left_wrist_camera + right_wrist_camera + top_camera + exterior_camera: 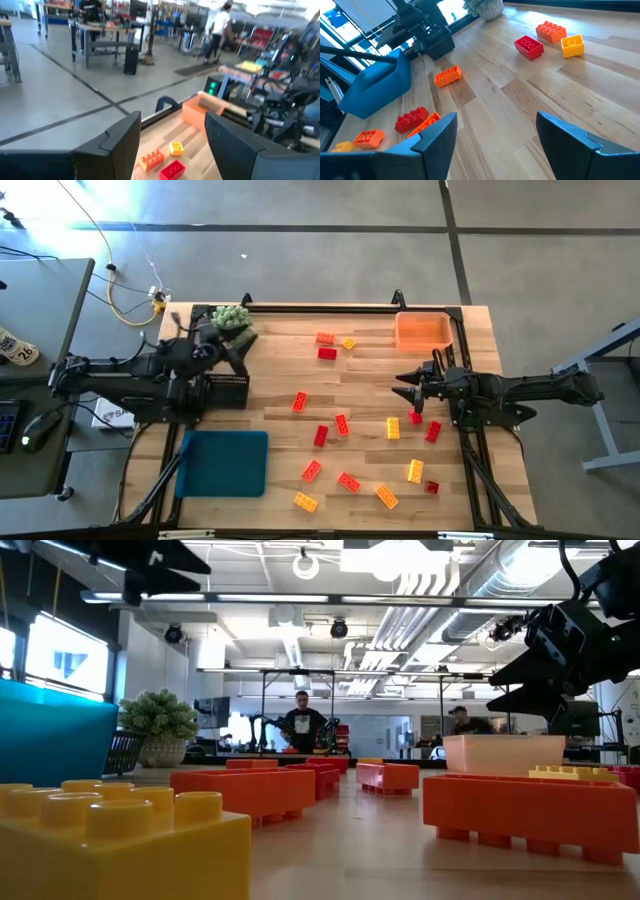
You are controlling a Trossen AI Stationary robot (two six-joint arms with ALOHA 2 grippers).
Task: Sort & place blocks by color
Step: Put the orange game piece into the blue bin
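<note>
Small studded blocks, red, orange and yellow, lie loose on the wooden table. Three sit near the far edge: orange [324,338], yellow [348,343], red [327,353]. The others are spread from the middle [300,402] toward the near right [415,471]. My right gripper [403,385] hovers open above the table's right half, pointing left, and holds nothing [496,117]. My left gripper [238,358] is raised and open at the table's left, by the black basket, pointing toward the three far blocks [172,120].
An orange bin [423,332] stands at the far right corner. A blue bin [222,463] lies at the near left. A black mesh basket [226,391] and a green plant ball in a pot [232,318] stand at the far left. People stand in the room beyond.
</note>
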